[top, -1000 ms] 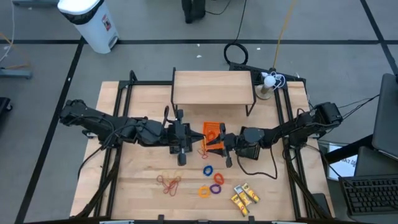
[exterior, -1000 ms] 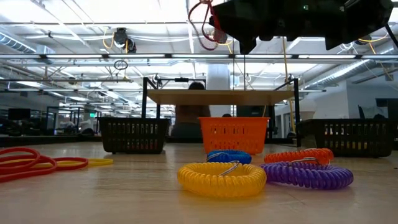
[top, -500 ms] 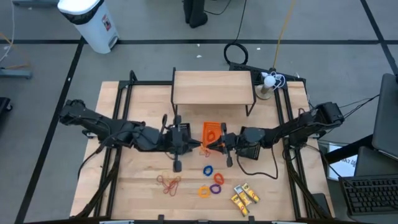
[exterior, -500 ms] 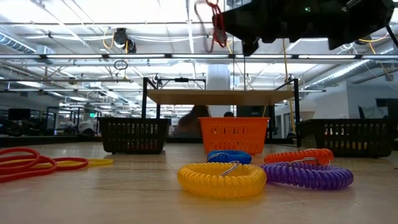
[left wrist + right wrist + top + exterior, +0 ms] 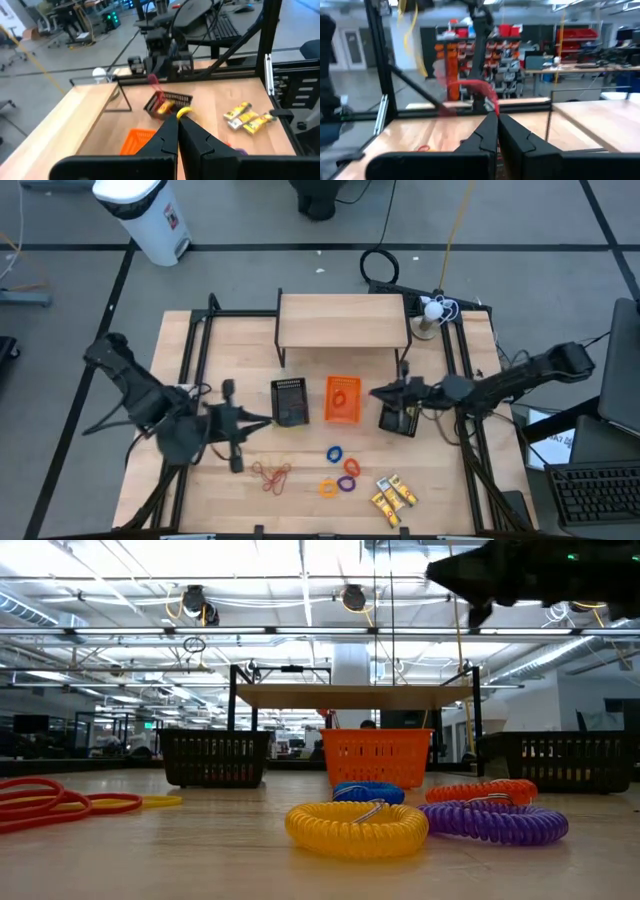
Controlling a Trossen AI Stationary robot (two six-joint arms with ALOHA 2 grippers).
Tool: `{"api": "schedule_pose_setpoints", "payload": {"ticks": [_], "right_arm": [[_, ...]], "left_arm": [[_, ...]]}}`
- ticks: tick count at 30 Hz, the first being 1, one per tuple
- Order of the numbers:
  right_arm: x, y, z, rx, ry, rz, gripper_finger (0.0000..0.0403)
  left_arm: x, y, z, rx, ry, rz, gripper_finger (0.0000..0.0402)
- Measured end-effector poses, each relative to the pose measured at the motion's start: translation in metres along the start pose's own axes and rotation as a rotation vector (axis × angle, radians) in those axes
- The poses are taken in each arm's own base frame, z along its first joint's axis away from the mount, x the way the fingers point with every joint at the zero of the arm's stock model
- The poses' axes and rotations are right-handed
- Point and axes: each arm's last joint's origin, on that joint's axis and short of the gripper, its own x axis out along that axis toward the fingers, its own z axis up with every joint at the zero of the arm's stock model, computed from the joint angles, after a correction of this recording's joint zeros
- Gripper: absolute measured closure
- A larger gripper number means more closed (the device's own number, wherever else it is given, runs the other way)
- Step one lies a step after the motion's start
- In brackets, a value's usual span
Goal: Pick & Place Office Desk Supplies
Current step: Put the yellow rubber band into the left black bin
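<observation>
- High view: left gripper is hanging over the bare wood at the table's left, near the red bands; right gripper is hanging between the orange tray and the right black tray. Rings and yellow pieces are lying toward the front edge. Both sets of fingers are too small here to read.
- Low view: yellow ring, purple ring and bands are lying up close; one dark arm is being cut off at the upper edge.
- Left wrist view: fingers are pressing together, holding a yellow band; the yellow pieces are showing beyond.
- Right wrist view: fingers are sitting together, with a blurred red band showing at their tips; whether it is pinched cannot be told.
</observation>
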Motion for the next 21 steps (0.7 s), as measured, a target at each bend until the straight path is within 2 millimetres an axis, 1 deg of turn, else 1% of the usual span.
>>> {"api": "schedule_pose_setpoints", "payload": {"ticks": [3, 6, 9, 13, 18, 21], "right_arm": [[-0.012, -0.002, -0.002, 0.014, -0.020, -0.011, 0.0403], [-0.017, -0.001, -0.001, 0.033, -0.028, 0.007, 0.0403], [-0.019, 0.005, -0.001, 0.035, -0.013, 0.065, 0.0403], [-0.021, 0.016, 0.000, 0.053, 0.004, 0.148, 0.0403], [-0.026, 0.027, -0.004, 0.084, 0.063, 0.272, 0.0403], [-0.029, 0.035, -0.011, 0.118, 0.138, 0.362, 0.0403]], "left_arm": [[-0.009, -0.003, -0.009, -0.029, 0.036, 0.018, 0.0401], [-0.013, -0.006, -0.015, -0.071, 0.077, 0.006, 0.0401], [-0.012, -0.008, -0.022, -0.094, 0.107, 0.017, 0.0401], [-0.007, -0.009, -0.038, -0.087, 0.159, 0.054, 0.0401], [-0.003, -0.001, -0.055, -0.079, 0.206, 0.111, 0.0401], [-0.001, 0.004, -0.062, -0.089, 0.219, 0.132, 0.0401]]}}
